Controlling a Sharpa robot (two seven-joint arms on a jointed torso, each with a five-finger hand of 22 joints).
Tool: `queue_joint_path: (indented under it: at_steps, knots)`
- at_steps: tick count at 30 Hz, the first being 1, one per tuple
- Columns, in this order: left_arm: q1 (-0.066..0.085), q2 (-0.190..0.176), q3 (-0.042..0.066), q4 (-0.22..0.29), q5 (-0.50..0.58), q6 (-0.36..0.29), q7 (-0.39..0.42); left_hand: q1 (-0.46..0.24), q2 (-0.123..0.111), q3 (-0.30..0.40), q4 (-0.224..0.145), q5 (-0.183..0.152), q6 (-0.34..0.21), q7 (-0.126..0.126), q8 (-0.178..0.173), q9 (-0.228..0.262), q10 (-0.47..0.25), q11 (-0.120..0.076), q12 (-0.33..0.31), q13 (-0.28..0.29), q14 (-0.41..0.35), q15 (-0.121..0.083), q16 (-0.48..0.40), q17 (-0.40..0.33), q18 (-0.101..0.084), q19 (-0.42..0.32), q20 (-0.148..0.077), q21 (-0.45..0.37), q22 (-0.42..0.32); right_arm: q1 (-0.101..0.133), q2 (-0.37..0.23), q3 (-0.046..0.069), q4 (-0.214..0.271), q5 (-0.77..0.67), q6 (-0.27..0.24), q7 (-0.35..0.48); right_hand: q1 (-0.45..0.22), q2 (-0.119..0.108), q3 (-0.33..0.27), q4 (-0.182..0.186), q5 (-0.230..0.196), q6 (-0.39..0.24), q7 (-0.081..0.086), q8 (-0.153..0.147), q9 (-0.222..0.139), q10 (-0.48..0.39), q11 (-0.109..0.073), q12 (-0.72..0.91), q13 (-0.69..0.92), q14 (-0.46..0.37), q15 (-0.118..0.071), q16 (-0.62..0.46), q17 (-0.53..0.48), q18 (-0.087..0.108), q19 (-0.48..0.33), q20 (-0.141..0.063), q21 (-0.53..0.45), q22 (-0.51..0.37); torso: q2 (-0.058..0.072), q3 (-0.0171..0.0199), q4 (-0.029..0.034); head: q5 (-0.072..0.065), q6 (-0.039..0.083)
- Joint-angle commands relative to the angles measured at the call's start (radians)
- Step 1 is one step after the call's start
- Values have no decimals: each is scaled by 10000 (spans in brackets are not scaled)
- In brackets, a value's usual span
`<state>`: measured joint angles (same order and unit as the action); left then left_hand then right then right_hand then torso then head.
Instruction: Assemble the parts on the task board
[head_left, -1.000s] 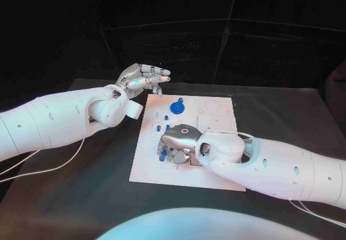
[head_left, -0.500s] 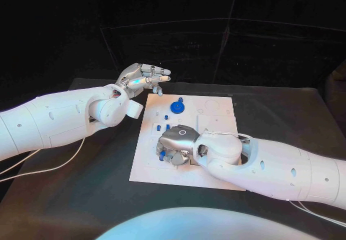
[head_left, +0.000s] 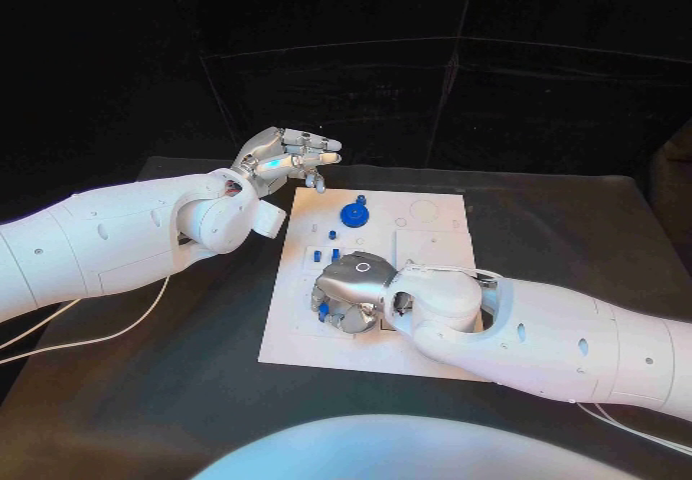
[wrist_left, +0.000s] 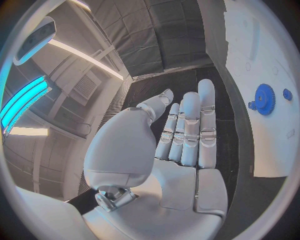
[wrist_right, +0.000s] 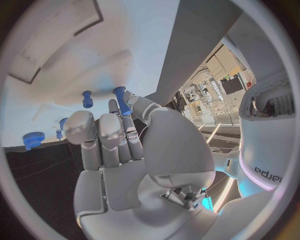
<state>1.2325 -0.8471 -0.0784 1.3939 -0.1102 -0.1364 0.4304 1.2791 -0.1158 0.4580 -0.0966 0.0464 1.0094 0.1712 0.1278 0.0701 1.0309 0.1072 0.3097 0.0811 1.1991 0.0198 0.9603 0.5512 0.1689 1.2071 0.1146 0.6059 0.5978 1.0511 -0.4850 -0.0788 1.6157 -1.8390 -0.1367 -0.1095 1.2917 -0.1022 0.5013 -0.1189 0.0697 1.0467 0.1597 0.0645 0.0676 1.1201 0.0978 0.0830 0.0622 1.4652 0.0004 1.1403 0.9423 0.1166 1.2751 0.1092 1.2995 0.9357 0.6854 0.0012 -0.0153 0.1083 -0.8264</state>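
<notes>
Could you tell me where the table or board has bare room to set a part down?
The task board is bare at its far right corner, beyond the blue gear. The near left corner is bare too. Its middle is crowded under the right hand.

Gear on task board, far end; pegs nearer, apparently upright
</notes>
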Motion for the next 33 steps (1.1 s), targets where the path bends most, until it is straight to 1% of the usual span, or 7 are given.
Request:
queue_joint_path:
  at_steps: [1,8,10,15,22,27,33]
  knots:
    - [18,-3,4,8,22,165,-29,50,59,-69,-3,51,2,28,55,-17,-86,2,35,-12,-63,-3,-27,-15,134,-55,17,-33,-19,13,-34,1,13,8,-342,103,-111,-60,-101,18,50,-118,3,-21,-10,-206,32,-79,-2,-8,90,-73,-67,36,-85,30,-70,-63,0,0,-3,2,10]
    - [19,-4,3,-13,22,193,-79,45,55,-84,-3,52,-4,29,55,-18,-110,6,34,-17,-71,1,-27,-24,133,-58,19,-41,-24,12,-365,-1,220,394,-1517,484,-493,-595,-1693,350,363,-1798,-97,-27,-33,-1735,206,-81,40,-278,241,-787,-971,273,-794,165,-865,-1455,1,6,-6,-10,30]
    - [18,-10,3,-21,22,207,-92,44,55,-88,-2,52,-5,30,55,-18,-117,8,33,-18,-74,2,-27,-27,133,-59,20,-44,-26,12,-596,1,390,673,-1840,665,-16,-261,-3284,691,523,-2188,-174,26,11,-2088,213,367,94,-275,250,-865,-1093,260,-792,239,-1036,-1654,-8,11,-15,-16,33]
    - [18,-29,0,-39,22,232,-103,27,53,-113,6,51,-12,33,56,-20,-143,14,36,-23,-87,9,-26,-40,130,-66,25,-56,-34,39,-1451,13,987,1846,-2452,1152,215,-191,-4722,1237,441,-3287,-63,-70,-72,-2099,165,904,83,-236,212,-995,-1287,324,-776,157,-1194,-1887,-27,0,-24,-86,66]
    - [17,-43,-15,-45,22,244,-111,27,53,-113,6,51,-12,33,56,-20,-143,14,36,-23,-87,9,-26,-40,130,-66,25,-56,-34,443,-3337,237,1908,4679,-2752,1008,568,344,-4996,1392,742,-1537,249,359,150,-890,129,1698,191,-109,173,-811,-1080,253,-481,118,-989,-1530,-71,-9,-64,-254,160]
    - [16,-36,-24,-23,22,245,-110,27,53,-113,6,51,-12,33,56,-20,-143,14,36,-23,-87,9,-26,-40,130,-66,25,-56,-34,763,-4664,309,2241,5563,-2117,-9,403,549,-5150,1552,934,-596,-214,819,285,1576,-458,3027,891,188,-237,44,-31,72,153,-182,-327,-343,-106,-39,-96,-543,222]
    - [16,-30,-28,34,22,255,-112,22,58,-124,10,52,-12,32,58,-19,-150,14,42,-24,-95,12,-26,-48,130,-70,28,-63,-39,851,-5741,291,2534,5580,-1733,-1893,-352,461,-5996,2132,1655,-230,-589,1311,368,2465,-820,6109,4134,404,-595,963,985,-265,1014,-600,673,1490,-137,-79,-184,-872,302]
